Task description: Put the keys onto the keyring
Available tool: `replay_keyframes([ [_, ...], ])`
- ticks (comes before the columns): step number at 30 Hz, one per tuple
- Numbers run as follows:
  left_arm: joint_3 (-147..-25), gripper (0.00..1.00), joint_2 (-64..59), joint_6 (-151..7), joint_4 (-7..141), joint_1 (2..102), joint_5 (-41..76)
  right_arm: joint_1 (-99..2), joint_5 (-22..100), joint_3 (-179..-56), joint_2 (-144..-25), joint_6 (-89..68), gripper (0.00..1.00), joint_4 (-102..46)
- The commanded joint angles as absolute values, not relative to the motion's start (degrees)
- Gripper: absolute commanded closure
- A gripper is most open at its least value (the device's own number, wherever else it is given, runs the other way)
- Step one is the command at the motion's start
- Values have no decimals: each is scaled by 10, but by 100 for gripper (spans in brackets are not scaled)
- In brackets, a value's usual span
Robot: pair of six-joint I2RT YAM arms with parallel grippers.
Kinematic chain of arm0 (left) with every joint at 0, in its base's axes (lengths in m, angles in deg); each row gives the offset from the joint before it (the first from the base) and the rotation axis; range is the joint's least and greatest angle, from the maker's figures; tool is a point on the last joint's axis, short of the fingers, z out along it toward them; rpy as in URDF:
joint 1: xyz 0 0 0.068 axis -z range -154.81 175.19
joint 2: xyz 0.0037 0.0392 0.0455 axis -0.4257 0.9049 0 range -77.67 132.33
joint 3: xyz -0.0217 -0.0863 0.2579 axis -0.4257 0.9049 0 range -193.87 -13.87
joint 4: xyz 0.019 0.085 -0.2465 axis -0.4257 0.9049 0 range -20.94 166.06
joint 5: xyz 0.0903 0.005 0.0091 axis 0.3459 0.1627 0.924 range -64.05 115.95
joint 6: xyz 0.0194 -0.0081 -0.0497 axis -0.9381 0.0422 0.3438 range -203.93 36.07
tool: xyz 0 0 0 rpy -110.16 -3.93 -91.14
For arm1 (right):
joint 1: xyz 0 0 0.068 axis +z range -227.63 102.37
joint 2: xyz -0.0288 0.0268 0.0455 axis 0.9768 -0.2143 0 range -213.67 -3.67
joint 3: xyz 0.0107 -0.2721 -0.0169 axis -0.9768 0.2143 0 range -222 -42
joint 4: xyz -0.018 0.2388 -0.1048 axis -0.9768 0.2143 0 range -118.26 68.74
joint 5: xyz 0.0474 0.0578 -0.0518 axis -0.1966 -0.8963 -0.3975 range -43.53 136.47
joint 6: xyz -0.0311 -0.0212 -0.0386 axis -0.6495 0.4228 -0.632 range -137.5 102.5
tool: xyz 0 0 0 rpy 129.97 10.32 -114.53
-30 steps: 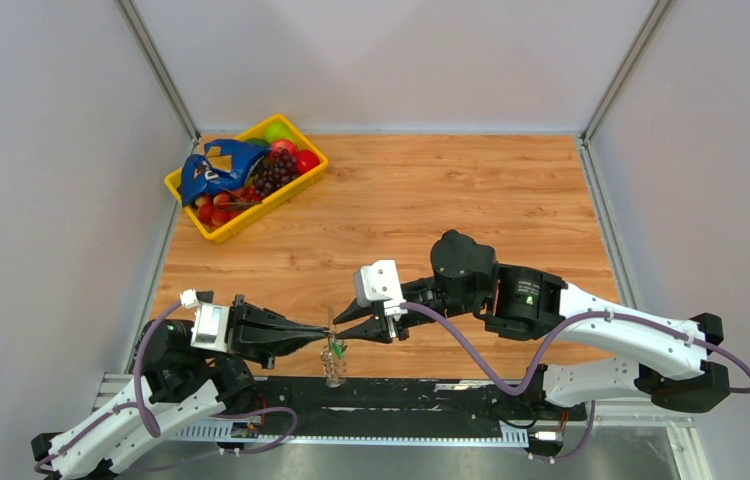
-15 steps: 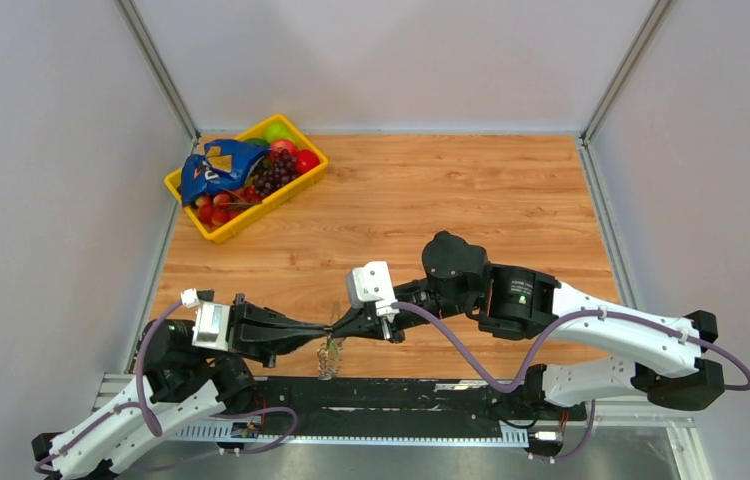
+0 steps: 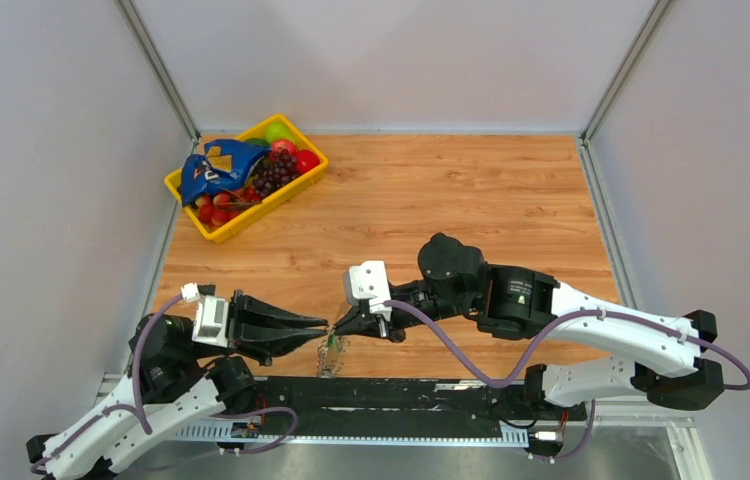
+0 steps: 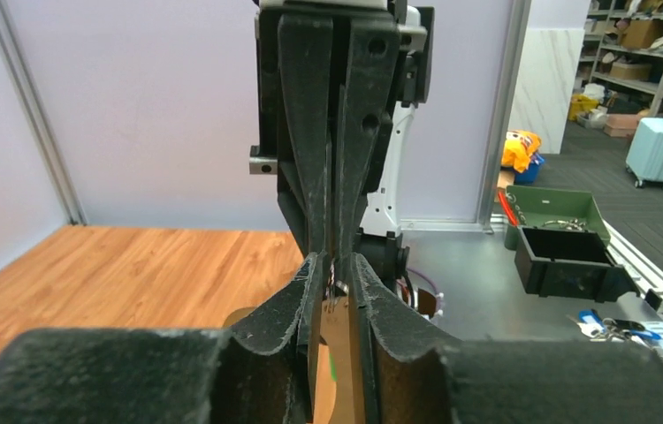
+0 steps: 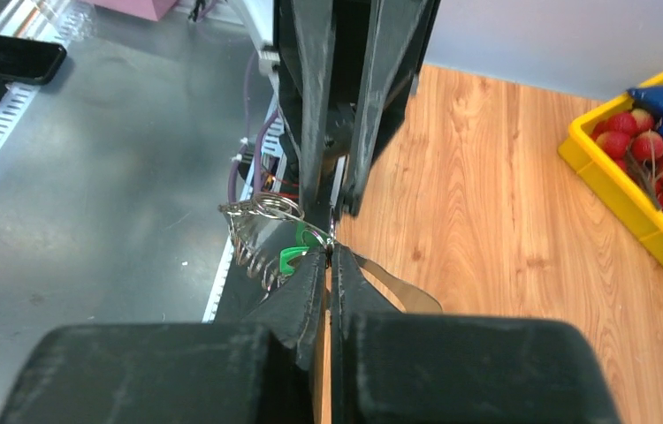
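My two grippers meet tip to tip over the table's front edge. My right gripper (image 3: 337, 328) is shut on a thin silver ring of the keyring (image 5: 268, 208). The grey band (image 5: 399, 290) curves out beside its fingers. Silvery keys (image 5: 253, 252) and a tiny bright green piece (image 5: 291, 258) hang left of its tips, and they show as a small dangling bunch (image 3: 330, 353) from above. My left gripper (image 3: 317, 334) faces it with a narrow gap between its jaws. In the left wrist view a bit of the silver ring (image 4: 338, 287) sits between the fingertips (image 4: 313, 269).
A yellow basket (image 3: 281, 200) of fruit with a blue bag stands at the table's far left; it also shows in the right wrist view (image 5: 611, 190). The black rail and metal frame (image 3: 401, 395) run along the near edge. A phone (image 5: 10, 57) lies off the table.
My right gripper has barely moved, and its tips still meet my left gripper's. My left gripper's jaws have spread slightly. The hanging keys have shifted a little left.
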State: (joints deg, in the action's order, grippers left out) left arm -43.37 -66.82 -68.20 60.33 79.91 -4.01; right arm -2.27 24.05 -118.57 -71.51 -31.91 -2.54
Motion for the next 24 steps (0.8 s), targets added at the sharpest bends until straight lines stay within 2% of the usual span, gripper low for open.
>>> replay_keyframes([
  [1,-502,74,-646,-711,710,801,-40,-24,255,-1209,-713,-308,100,3],
  [8,-577,67,-585,-746,848,800,-55,-53,195,-1222,-728,-308,100,61],
  [17,-635,69,-510,-785,959,801,-85,-67,169,-1264,-771,-311,100,122],
  [24,-647,69,-496,-809,987,801,-82,-69,170,-1279,-784,-310,100,124],
])
